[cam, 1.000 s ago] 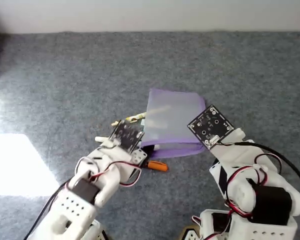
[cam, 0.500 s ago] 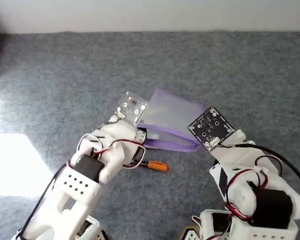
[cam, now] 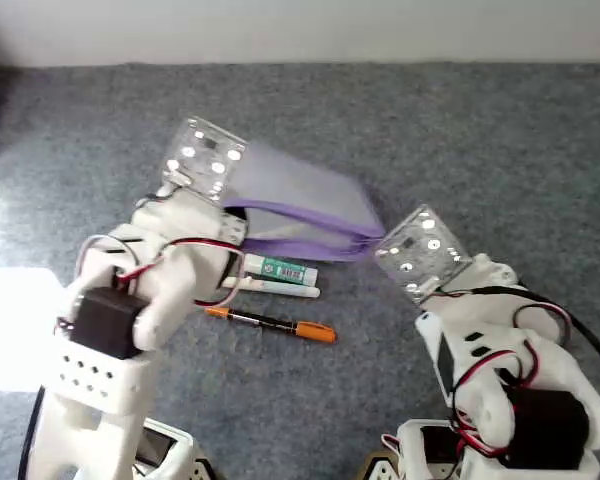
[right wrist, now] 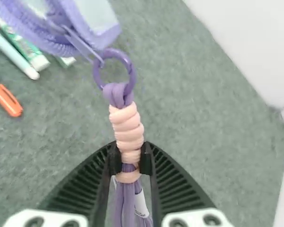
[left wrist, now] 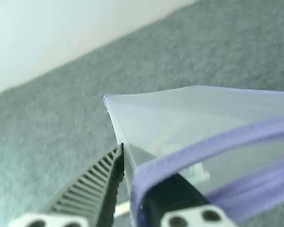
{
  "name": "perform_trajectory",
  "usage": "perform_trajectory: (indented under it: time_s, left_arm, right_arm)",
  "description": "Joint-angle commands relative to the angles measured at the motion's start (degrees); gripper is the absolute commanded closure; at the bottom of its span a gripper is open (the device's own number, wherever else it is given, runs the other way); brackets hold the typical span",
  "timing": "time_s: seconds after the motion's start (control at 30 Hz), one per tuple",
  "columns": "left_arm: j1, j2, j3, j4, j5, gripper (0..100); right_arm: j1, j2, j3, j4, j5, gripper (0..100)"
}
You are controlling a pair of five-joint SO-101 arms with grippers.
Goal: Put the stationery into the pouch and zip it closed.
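Pouch end: left gripper (left wrist: 125,156) is pinched closed on the edge of the translucent purple zip pouch (left wrist: 194,118). The right gripper (right wrist: 128,160) is clamped on the pink braided pull cord (right wrist: 127,127), tied to the purple zipper ring (right wrist: 114,68). The pouch spans between both grippers. A green-labelled white marker (cam: 276,269), thin white pen (cam: 280,289) and orange-capped pen (cam: 270,322) lie on the grey carpet (cam: 430,130) just beside the left gripper, outside the pouch.

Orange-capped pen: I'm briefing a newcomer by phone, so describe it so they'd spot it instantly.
On the grey mat, find the purple pouch near its middle. Of three items lying beside it, the pen is farthest from the pouch: dark barrel, orange cap, unlike its white neighbours.
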Motion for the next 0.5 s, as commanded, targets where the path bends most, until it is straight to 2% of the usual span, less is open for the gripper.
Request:
perform_trajectory:
  time_s: [0.0,0.17,0.47]
  left_arm:
    - [-2.3,-0.8,-6.0,6.5,-1.7,99]
    - [-5.5,-0.9,-10.8,13.8,-1.9,99]
    - [-14.1,-0.9,-15.0,23.5,-1.8,99]
  right_arm:
    - [-5.7,1.6,-2.0,-1.4,-4.7,98.9]
    - [-12.7,6.9,-2.8,-1.7,-10.5,98.9]
    - [-21.6,19.6,-10.8,-5.8,-12.9,98.9]
